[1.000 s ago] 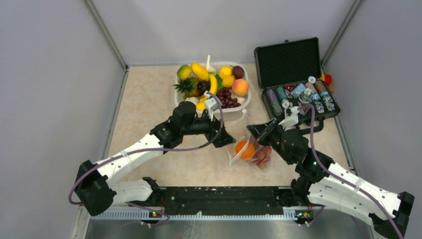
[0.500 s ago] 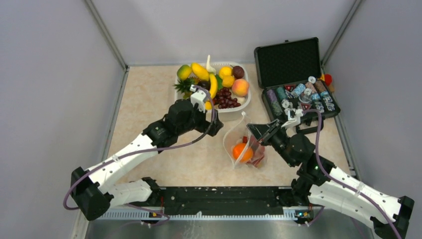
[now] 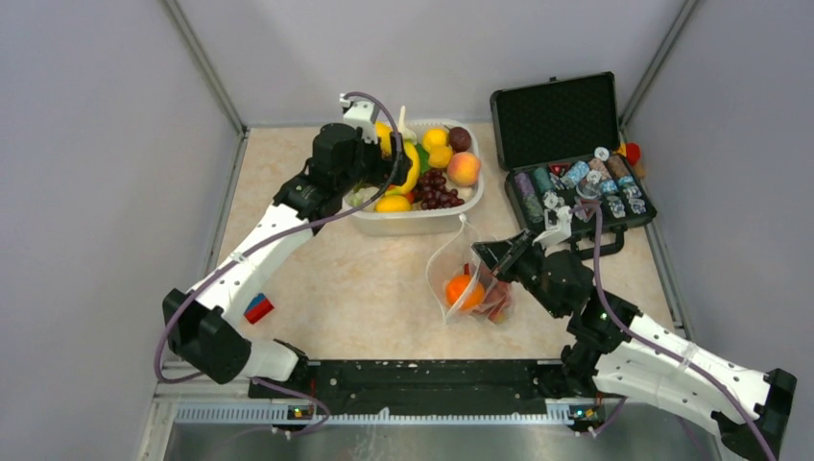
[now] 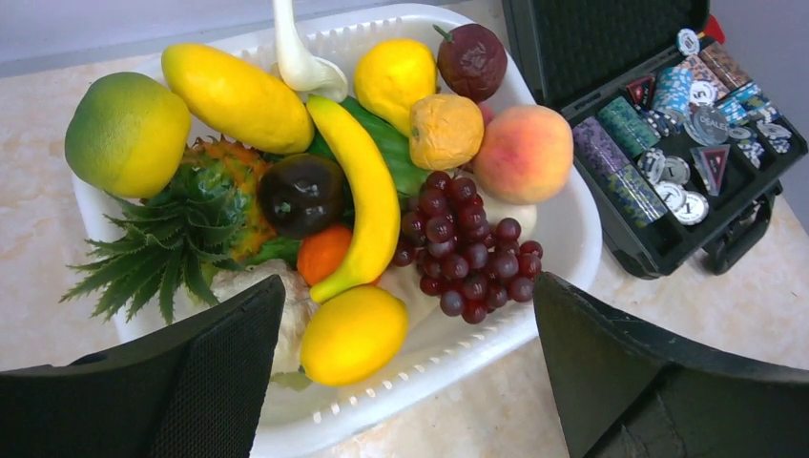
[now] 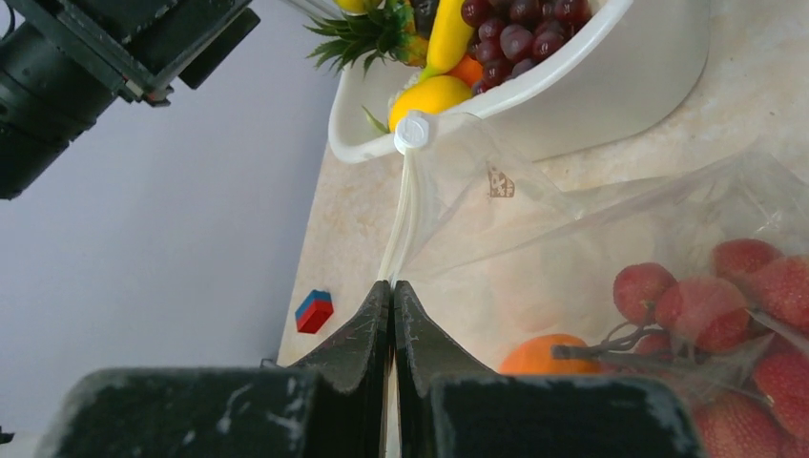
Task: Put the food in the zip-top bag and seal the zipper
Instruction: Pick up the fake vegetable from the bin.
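The clear zip-top bag (image 3: 467,279) lies on the table with an orange (image 3: 459,289) and red lychees (image 3: 499,300) inside. My right gripper (image 3: 486,257) is shut on the bag's whitish zipper (image 5: 404,215) and holds that edge up; its white slider (image 5: 413,131) shows at the far end. The orange (image 5: 544,355) and lychees (image 5: 711,305) show through the plastic. My left gripper (image 3: 370,178) is open and empty above the near edge of the white tub (image 3: 422,223). Between its fingers (image 4: 224,367) I see a yellow lemon (image 4: 353,334), banana (image 4: 367,196), grapes (image 4: 467,248) and peach (image 4: 523,153).
An open black case (image 3: 566,120) of poker chips stands at the back right, close to the tub. A small red-and-blue block (image 3: 257,307) lies near the left arm's base. Grey walls close in on the left, back and right.
My left arm has swung away from the bag and up to the tub, gripper open. My right gripper has kept its hold on the zipper; the bag shifted slightly.
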`<state>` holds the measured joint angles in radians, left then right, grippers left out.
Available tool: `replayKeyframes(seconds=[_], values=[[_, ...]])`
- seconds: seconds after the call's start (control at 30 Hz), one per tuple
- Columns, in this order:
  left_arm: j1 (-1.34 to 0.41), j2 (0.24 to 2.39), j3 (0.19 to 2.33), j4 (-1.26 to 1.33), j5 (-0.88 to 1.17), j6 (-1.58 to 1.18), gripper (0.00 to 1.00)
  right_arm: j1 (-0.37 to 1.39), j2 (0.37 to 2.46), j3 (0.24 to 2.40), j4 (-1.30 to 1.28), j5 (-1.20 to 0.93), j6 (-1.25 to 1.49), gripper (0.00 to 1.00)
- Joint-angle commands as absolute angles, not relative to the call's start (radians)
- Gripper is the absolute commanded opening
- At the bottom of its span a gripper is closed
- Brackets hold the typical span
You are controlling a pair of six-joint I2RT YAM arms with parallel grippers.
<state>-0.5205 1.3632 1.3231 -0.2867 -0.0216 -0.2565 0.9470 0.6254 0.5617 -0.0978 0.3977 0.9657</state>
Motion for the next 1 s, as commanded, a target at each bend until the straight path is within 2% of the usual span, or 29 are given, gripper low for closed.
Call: replayKeyframes(seconds=[0.0,0.13,0.23,0.57,0.63,0.77,0.97], values=[[-0.489,1.409,1.376,-0.216,-0.024,-0.240,0.99,0.951,0.634,0.599,-0.084,0.381,0.984,0.00],[-0.462,1.460,1.395,-0.157,-0.005,-0.258,0.99,0.951,0.629,0.586,-0.080,0.365,1.002,0.00],[-0.444,1.492,1.422,-0.124,0.082,-0.275,0.99,0.952,0.623,0.584,-0.082,0.362,0.999,0.00],[-0.399,1.641,1.459,0.140,0.151,-0.193,0.99,0.952,0.630,0.589,-0.081,0.370,1.003,0.00],[-0.384,1.698,1.502,0.151,0.154,-0.192,0.98,0.952,0.630,0.586,-0.072,0.366,1.001,0.00],[-0.368,1.814,1.584,0.163,0.145,-0.200,0.91,0.952,0.637,0.589,-0.067,0.357,1.003,0.00],[-0.351,1.929,1.665,0.165,0.107,-0.198,0.91,0.951,0.643,0.597,-0.073,0.354,1.006,0.00]])
